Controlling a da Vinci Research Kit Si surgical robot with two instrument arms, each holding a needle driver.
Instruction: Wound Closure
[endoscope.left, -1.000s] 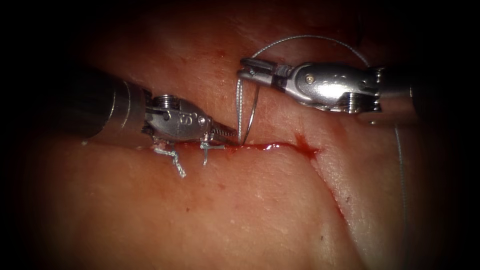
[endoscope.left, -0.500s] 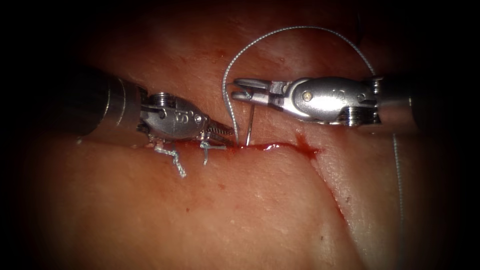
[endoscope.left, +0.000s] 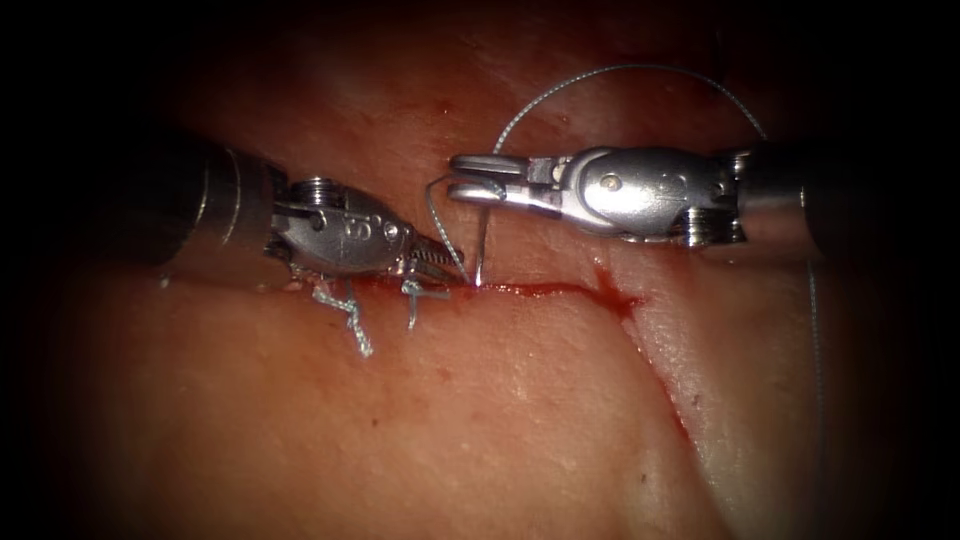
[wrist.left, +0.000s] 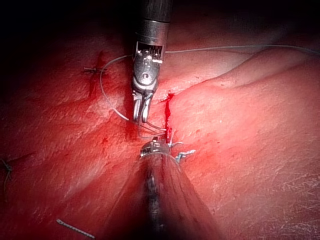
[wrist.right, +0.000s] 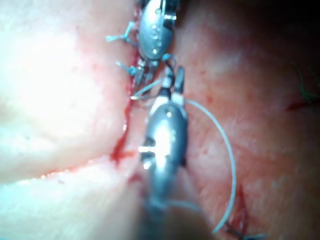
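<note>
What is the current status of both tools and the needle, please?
Right tool shut on needle near its tail. Needle tip in the tissue at the cut. Left tool at the cut beside it, holding nothing visible. Thread loops above.

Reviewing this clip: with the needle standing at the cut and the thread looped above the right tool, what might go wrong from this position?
1. The right tool holds the needle near its upper end, while the tip sits at the cut; such a far grip may let it twist.
2. The thread arcs over the right tool and could snag on it.
3. The left tool lies close to the needle's tip beside the earlier stitches, so they may collide.
</note>
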